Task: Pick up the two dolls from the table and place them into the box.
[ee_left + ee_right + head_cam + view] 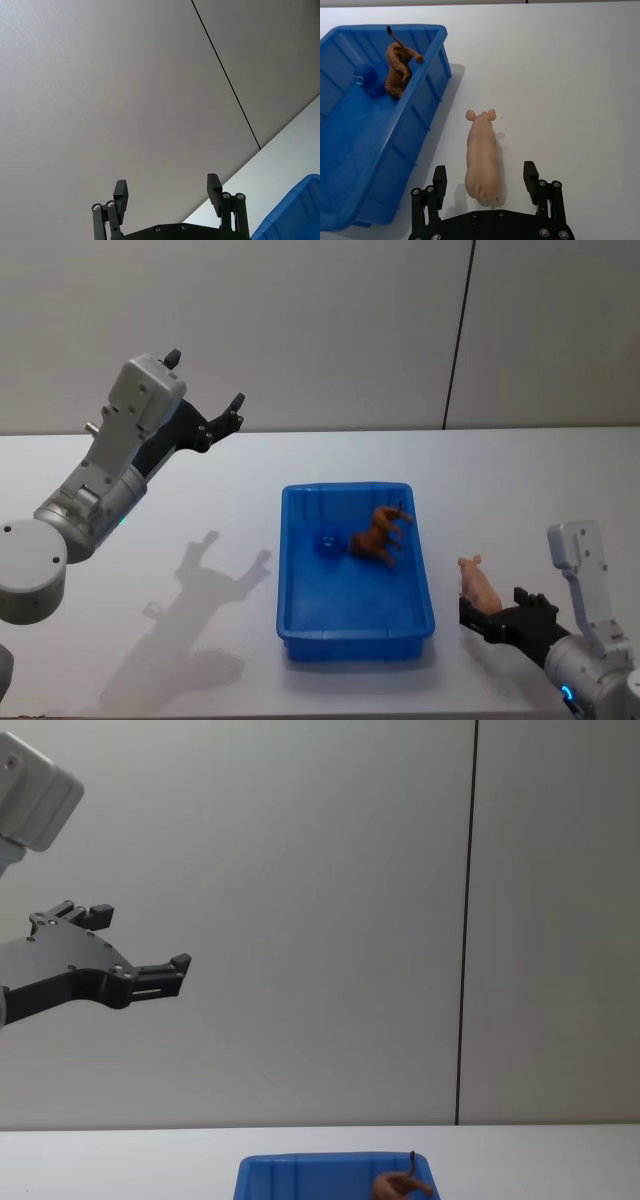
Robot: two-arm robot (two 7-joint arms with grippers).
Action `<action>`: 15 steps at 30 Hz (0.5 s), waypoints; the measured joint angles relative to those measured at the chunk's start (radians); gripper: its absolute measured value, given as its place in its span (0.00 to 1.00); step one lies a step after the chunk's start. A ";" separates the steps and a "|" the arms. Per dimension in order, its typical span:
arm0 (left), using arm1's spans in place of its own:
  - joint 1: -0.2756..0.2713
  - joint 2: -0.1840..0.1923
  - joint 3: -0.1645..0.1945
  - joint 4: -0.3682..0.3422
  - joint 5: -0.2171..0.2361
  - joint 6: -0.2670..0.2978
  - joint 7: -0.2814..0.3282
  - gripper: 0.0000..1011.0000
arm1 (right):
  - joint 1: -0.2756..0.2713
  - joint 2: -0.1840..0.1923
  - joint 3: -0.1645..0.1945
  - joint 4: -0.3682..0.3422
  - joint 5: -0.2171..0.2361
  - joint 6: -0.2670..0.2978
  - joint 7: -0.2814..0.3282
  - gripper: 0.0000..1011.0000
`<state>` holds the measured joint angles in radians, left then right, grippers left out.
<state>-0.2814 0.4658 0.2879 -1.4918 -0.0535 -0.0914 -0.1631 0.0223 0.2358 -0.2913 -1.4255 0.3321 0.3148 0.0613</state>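
A brown doll (382, 533) lies inside the blue box (300, 630), against its far right side; it also shows as the brown doll (399, 67) in the box (420, 105) and the brown doll (405, 1185). A pink pig doll (478, 583) stands on the white table (500, 480) just right of the box. My right gripper (485, 176) is open, low over the table, its fingers on either side of the pig doll's (482, 150) rear without closing on it. My left gripper (205, 405) hangs open and empty high above the table's far left.
A small blue object (327, 542) lies in the box beside the brown doll. Bare table spreads left of the box and behind it. A grey wall with a dark vertical seam (467, 920) stands beyond the table's far edge.
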 joint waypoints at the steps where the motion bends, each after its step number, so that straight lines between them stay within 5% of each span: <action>1: 0.000 0.000 0.000 0.000 0.000 0.000 0.000 0.99 | 0.002 -0.001 0.000 0.006 -0.001 -0.001 0.002 0.94; 15: 0.000 0.000 0.000 0.000 0.000 0.000 0.000 0.99 | 0.048 -0.019 -0.002 0.105 -0.044 -0.066 0.049 0.56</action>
<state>-0.2814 0.4658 0.2879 -1.4918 -0.0535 -0.0914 -0.1632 0.0706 0.2169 -0.2933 -1.3201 0.2879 0.2483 0.1100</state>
